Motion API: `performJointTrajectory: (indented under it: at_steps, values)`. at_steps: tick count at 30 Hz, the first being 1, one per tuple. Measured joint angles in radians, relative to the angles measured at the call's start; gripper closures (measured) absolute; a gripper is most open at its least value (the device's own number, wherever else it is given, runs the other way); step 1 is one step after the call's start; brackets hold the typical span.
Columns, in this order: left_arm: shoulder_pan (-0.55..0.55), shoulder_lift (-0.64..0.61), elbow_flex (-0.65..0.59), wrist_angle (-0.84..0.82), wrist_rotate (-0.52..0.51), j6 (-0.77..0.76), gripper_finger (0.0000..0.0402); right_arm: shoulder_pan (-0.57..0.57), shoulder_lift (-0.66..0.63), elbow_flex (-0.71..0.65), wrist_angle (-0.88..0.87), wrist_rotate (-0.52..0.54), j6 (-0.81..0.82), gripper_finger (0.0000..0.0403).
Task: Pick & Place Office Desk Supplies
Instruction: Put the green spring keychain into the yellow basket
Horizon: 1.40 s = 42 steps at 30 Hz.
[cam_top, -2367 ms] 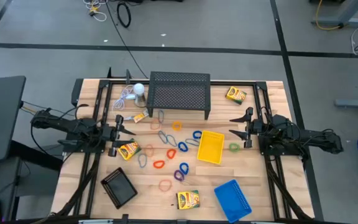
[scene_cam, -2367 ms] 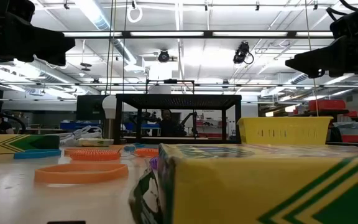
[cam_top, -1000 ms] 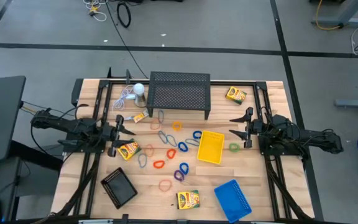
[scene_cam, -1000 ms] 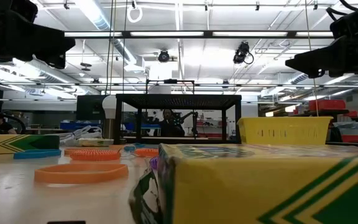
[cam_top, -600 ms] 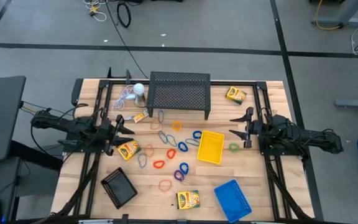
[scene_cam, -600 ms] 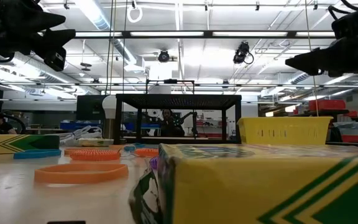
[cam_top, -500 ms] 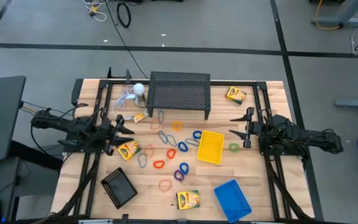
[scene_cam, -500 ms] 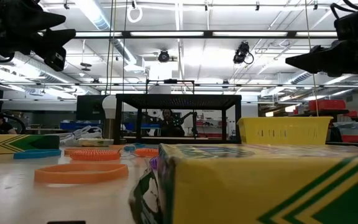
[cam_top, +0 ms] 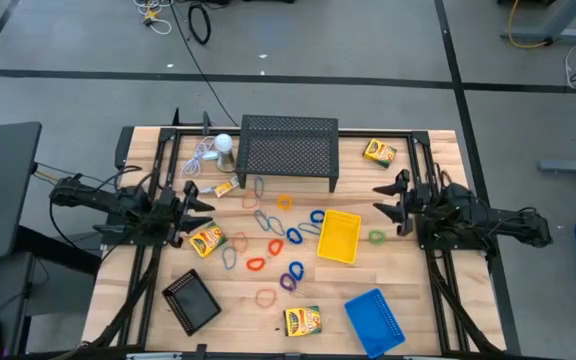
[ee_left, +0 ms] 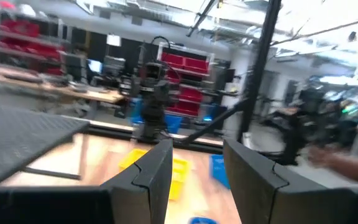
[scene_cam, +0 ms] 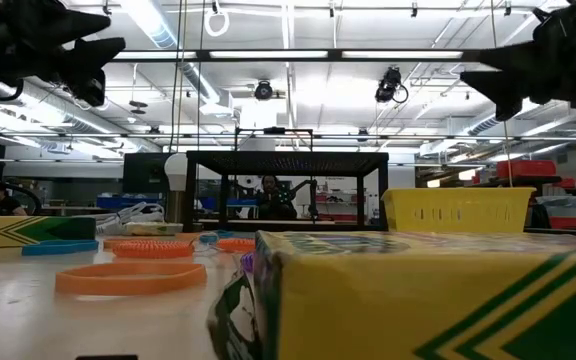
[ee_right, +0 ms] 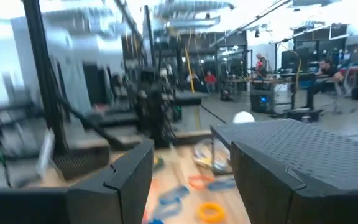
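Observation:
Many coloured rubber-band loops [cam_top: 273, 245] lie scattered flat mid-table. Crayon boxes rest flat: one [cam_top: 208, 241] by my left gripper, one [cam_top: 379, 152] at the far right, one [cam_top: 303, 320] at the near edge, a smaller one [cam_top: 224, 187] by the stand. The yellow tray [cam_top: 339, 236], blue tray [cam_top: 375, 321] and black tray [cam_top: 190, 300] sit on the table. My left gripper [cam_top: 204, 200] hovers open above the table's left side. My right gripper [cam_top: 378, 200] hovers open above the right side, beyond the yellow tray. Both are empty, as the left wrist view [ee_left: 197, 180] and right wrist view [ee_right: 194, 180] show.
A large black mesh stand [cam_top: 289, 150] stands at the far middle. A white round object with cord [cam_top: 225, 143] lies to its left. Black frame rails [cam_top: 153, 270] run along both sides of the table. The near crayon box [scene_cam: 418, 300] fills the low view's foreground.
My left gripper has risen slightly, still beside the crayon box, and has turned about its axis. My right gripper has turned about its axis too and risen slightly. Nothing on the table has moved.

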<state>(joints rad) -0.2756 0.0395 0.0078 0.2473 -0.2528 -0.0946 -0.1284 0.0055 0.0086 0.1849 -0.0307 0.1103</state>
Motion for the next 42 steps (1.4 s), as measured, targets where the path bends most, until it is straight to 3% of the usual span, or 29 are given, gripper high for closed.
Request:
performJointTrajectory:
  at_steps: [6, 13, 22, 25, 31, 37, 42]
  values:
    - [0.0, 0.002, 0.0, -0.013, -0.155, 0.019, 0.0253, 0.0, 0.0, 0.0, 0.055, 0.0, 0.153, 0.0181]
    - [0.0, 0.027, 0.0, -0.08, -0.13, 0.053, 0.0253, 0.0, 0.0, 0.0, 0.114, 0.0, 0.271, 0.0181]
    - [0.003, 0.131, 0.0, -0.118, -0.133, 0.03, 0.0253, 0.0, 0.055, 0.01, 0.063, -0.044, 0.203, 0.0192]
    - [0.002, 0.164, 0.0, -0.111, -0.14, 0.02, 0.0253, 0.0, 0.193, 0.065, -0.06, -0.045, 0.19, 0.0216]
    - [0.003, 0.202, 0.0, -0.083, -0.147, 0.012, 0.0253, 0.023, 0.589, 0.28, -0.184, -0.072, 0.08, 0.025]
    - [0.003, 0.204, 0.0, -0.076, -0.148, 0.009, 0.0253, 0.055, 0.952, 0.598, -0.627, -0.063, -0.05, 0.0248]
    - [0.003, 0.204, 0.0, -0.078, -0.149, 0.013, 0.0253, 0.106, 1.165, 0.813, -0.974, -0.06, -0.07, 0.0248]
